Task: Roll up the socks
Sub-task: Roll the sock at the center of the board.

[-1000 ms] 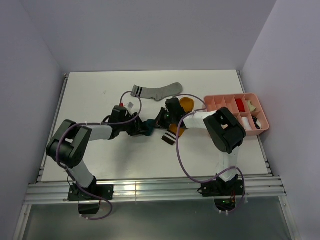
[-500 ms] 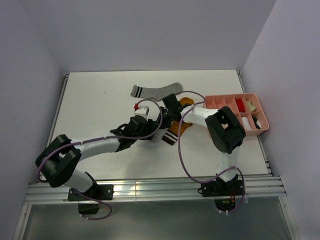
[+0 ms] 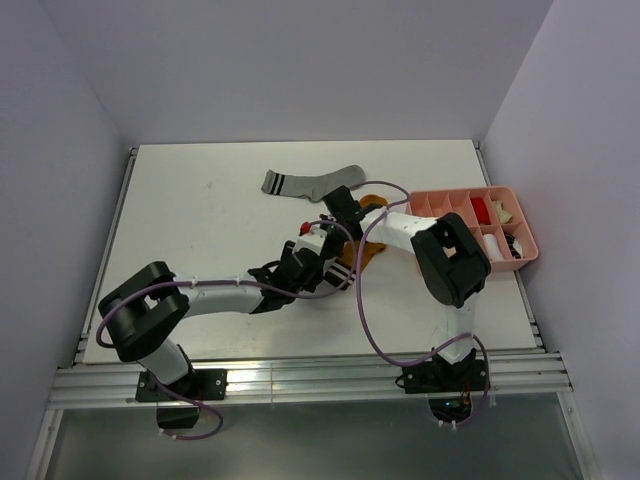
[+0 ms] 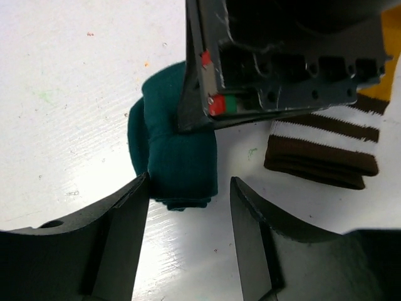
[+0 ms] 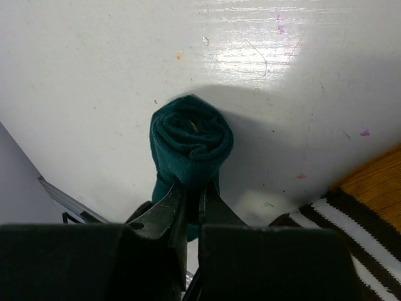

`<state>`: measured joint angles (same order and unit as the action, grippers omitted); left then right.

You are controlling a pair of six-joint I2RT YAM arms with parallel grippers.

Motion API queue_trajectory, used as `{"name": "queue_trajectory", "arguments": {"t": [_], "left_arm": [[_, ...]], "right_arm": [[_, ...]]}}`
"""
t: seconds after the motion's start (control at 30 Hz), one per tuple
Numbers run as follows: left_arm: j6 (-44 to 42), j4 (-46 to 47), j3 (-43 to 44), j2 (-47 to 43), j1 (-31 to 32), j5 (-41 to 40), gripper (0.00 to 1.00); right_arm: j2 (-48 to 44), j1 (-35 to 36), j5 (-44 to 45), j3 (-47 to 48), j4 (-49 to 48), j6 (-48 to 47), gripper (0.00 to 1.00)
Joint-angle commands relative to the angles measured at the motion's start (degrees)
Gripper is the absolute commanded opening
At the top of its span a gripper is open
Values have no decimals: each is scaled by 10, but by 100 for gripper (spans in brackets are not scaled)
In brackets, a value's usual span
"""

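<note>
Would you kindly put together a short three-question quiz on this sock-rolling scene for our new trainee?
1. True or false: the right gripper is shut on the rolled dark teal fabric sock.
2. Pick one: the left gripper is A) open, with one finger on each side of the teal sock; B) shut and empty; C) out of every view.
3. Fill the gap (rolled or flat): the grey fabric sock with dark cuff stripes lies ___ on the white table.

Key: 1 true; 2 A; 3 flat.
</note>
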<state>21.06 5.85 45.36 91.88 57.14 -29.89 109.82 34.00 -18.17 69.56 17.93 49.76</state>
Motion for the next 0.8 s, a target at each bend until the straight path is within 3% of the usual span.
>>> {"name": "queue_trajectory", "arguments": {"t": [0.0, 0.13, 0.23, 0.33, 0.37, 0.43, 0.5, 0.6, 0.63, 0.77], "left_arm": [[-23, 22, 24, 15, 9, -29, 58], [-17, 8, 32, 41, 13, -39, 53], [-9, 0, 40, 59, 14, -46, 43], [-3, -9, 46, 68, 14, -49, 25], [-1, -10, 46, 70, 14, -48, 14], [1, -14, 46, 71, 14, -46, 1], [10, -16, 42, 69, 13, -40, 1], [35, -19, 31, 57, 1, -4, 1], [41, -16, 26, 52, -5, 21, 1], [91, -20, 0, 20, -56, 95, 1]], "right_arm": [[16, 6, 18, 11, 49, -17, 0], [19, 7, 8, 8, 40, -13, 0], [21, 9, 7, 10, 39, -14, 0], [22, 10, 1, 10, 37, -14, 0], [22, 10, -2, 9, 35, -13, 0], [20, 10, -8, 4, 28, -11, 0], [15, 10, -12, -1, 13, -11, 0], [-2, 9, -19, -15, -22, -10, 12], [-16, 8, -21, -31, -36, -3, 21], [-50, -2, -32, -69, -103, 18, 41]]}}
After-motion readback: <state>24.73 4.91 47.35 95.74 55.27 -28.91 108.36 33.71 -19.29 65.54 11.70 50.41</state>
